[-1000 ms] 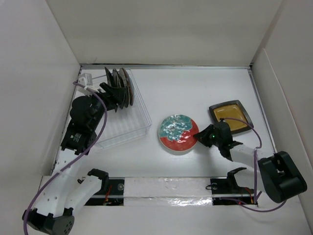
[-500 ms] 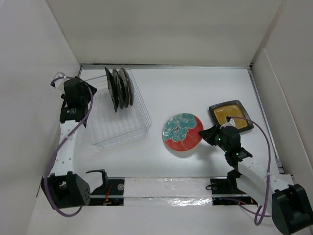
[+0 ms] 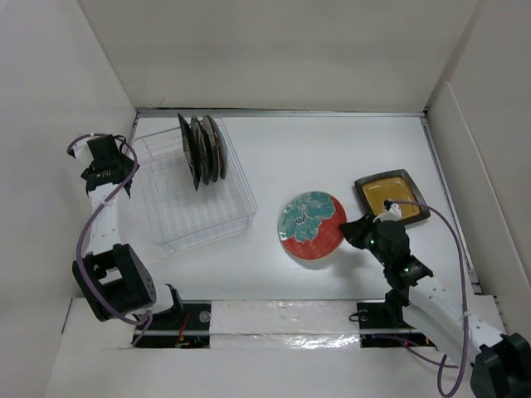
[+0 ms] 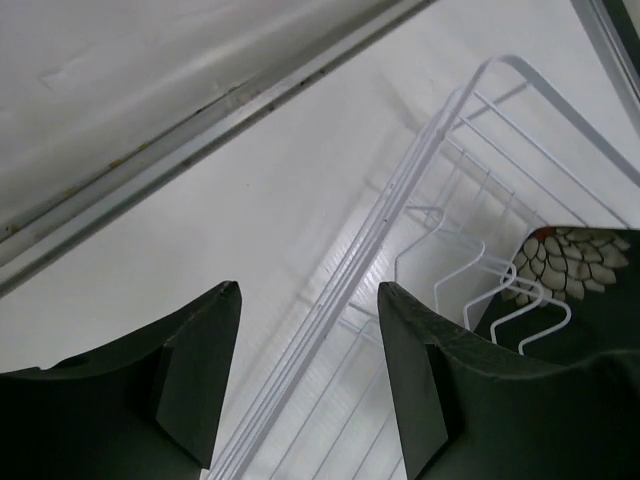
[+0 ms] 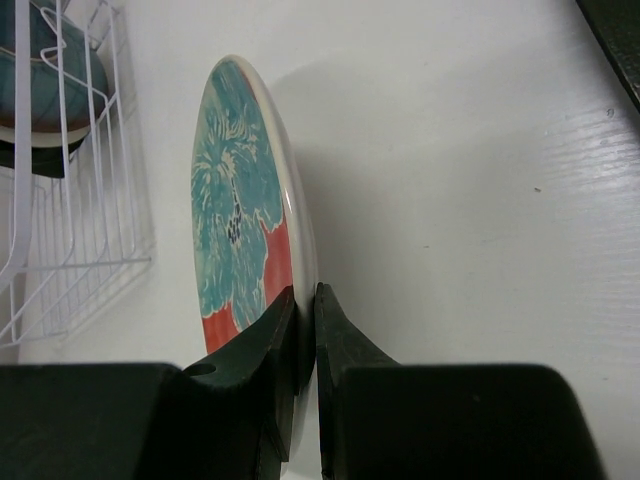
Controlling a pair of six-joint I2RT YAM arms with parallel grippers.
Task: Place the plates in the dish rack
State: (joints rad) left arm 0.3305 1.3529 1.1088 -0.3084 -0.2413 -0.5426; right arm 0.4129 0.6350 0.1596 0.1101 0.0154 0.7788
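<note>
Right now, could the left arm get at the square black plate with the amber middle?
Probably not. The left gripper sits open at the far left, beyond the dish rack, while the amber-centred plate lies far right, past the right gripper and the red-and-teal plate it holds.

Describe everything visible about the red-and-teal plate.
The plate is round, glazed ceramic by its look: a teal flower over red, with a cream rim. The right gripper pinches its rim, holding it tilted, between the rack and a black square plate. Whether its far edge rests on the table is unclear.
</note>
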